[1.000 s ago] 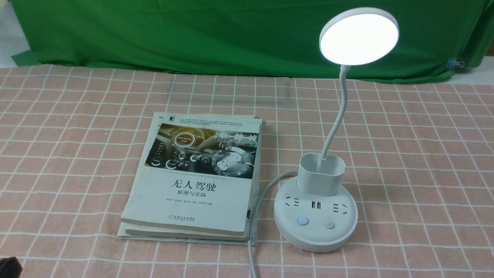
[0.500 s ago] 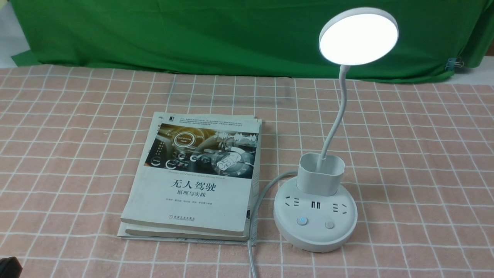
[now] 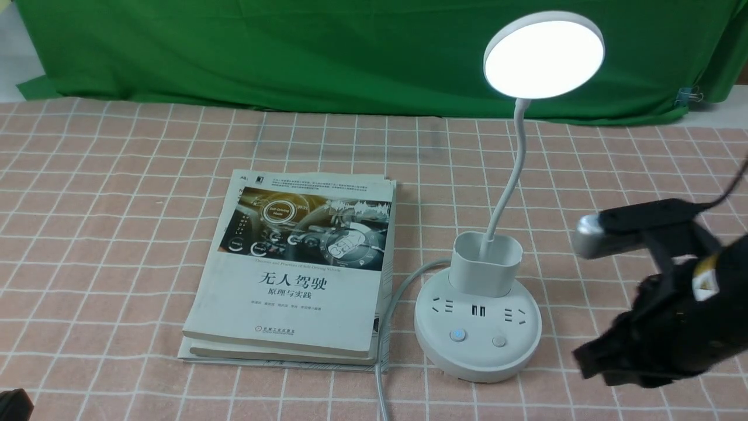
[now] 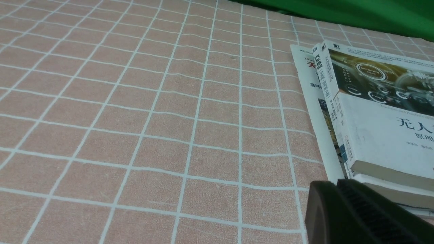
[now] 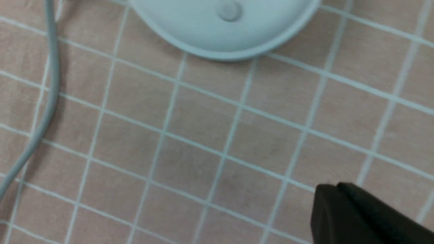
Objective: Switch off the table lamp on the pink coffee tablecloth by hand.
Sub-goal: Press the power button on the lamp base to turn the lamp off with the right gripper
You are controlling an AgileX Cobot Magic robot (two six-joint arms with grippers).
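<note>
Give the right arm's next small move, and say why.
Probably slide the right pincer leftward over the nearer button on the base of the lamp. The head is lit, and the pincer hangs to the right of the base, clear of it.

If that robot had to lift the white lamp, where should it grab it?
Probably the cup-shaped holder of the table lamp: upright, straight-walled, sitting over the round base. Approach from the right, where the right hand is; the books and cord crowd its left.
</note>
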